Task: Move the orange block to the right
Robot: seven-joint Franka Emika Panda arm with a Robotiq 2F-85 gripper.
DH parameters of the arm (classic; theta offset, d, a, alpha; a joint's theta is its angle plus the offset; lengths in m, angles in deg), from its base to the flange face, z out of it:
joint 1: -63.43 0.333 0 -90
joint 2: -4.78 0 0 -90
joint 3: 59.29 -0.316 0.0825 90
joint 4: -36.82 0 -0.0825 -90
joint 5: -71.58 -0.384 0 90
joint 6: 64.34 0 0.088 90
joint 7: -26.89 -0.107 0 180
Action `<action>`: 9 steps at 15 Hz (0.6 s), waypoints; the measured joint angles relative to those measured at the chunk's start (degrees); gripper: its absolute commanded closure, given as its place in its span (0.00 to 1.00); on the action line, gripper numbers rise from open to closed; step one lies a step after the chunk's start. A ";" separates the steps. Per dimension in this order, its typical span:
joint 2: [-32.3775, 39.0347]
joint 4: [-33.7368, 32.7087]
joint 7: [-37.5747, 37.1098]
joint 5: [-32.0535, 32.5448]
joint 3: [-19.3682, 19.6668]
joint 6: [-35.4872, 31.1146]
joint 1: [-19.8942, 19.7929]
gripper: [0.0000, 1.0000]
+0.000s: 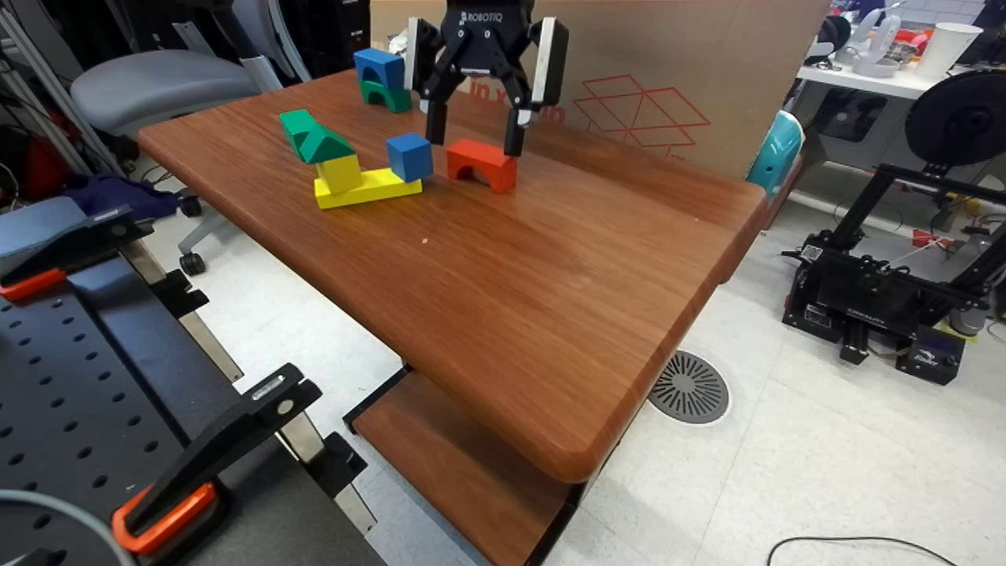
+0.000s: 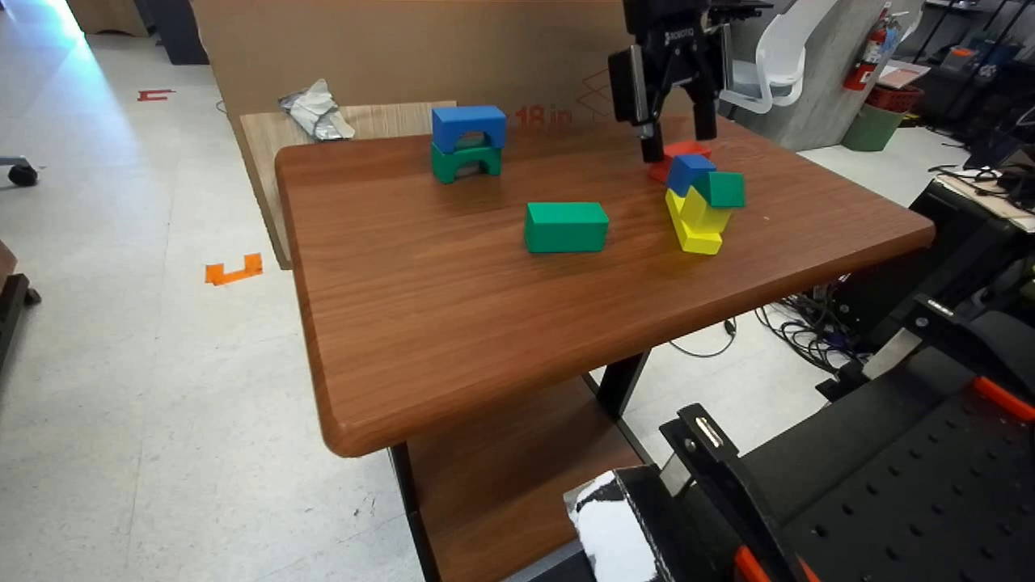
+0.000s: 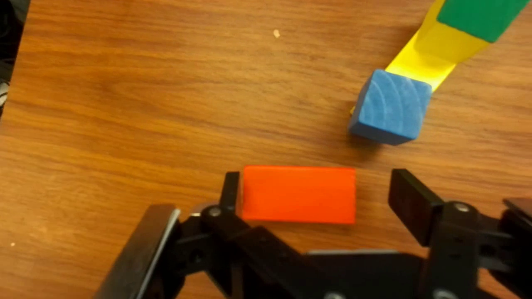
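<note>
Eyeing the orange block (image 3: 298, 194), we see our gripper (image 1: 475, 138) spread wide, holding nothing; the block, probably light and stiff, should grip best across its ends.

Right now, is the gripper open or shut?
Open. In the wrist view its fingers stand apart, the orange block showing between them.

Orange block (image 2: 689, 148) partly hidden
</note>
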 measured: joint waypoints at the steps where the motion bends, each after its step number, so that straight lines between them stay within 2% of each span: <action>1: -1.02 0.25 0.98 0.13 -0.09 -0.06 0.20 0.00; 6: -14.28 6.71 1.80 1.04 -0.13 -0.46 0.51 0.00; 9: -22.85 11.45 4.01 1.05 -0.10 4.53 -0.02 0.00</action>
